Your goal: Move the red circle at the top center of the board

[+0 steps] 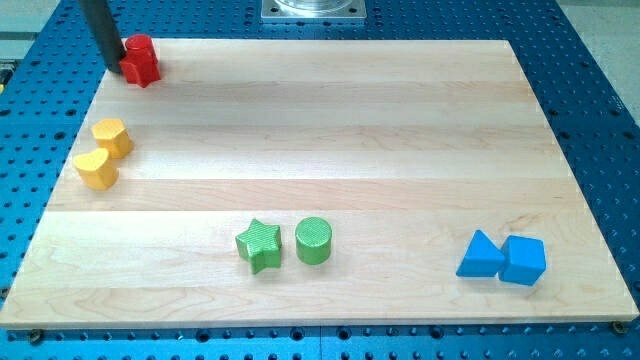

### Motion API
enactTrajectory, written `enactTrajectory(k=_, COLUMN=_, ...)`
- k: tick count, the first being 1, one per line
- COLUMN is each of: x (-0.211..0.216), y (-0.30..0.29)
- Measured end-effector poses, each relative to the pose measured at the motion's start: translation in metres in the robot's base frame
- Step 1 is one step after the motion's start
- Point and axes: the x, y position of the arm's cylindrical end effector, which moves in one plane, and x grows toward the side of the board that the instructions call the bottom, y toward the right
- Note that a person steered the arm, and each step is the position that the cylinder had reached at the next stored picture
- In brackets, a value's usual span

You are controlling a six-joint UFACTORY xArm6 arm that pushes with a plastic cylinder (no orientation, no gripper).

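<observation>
My tip sat at the top left corner of the board, pressed against the left side of the red block, which stood well to the left of the top centre where it belonged. There were no fingers to report: the arm ended in a bare rod, so nothing could open, close or grip. The block was round, with a separate red star touching it in front.

I judged the contact to be on the correct side for a push toward the view's right. To do it well, I would have kept the tip level with the block's middle, so the piece slid straight along the top edge instead of spinning off or slipping over the rim. The path along the top looked free; the two yellow blocks lay below, the green star, green cylinder and blue blocks well apart near the bottom.
</observation>
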Motion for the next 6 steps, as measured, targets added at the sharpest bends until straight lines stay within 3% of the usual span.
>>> enactTrajectory(k=1, x=-0.016, y=0.001)
enactTrajectory(k=2, x=0.004, y=0.035)
enactTrajectory(k=3, x=0.064, y=0.110)
enactTrajectory(k=4, x=0.100, y=0.110)
enactTrajectory(k=6, x=0.099, y=0.033)
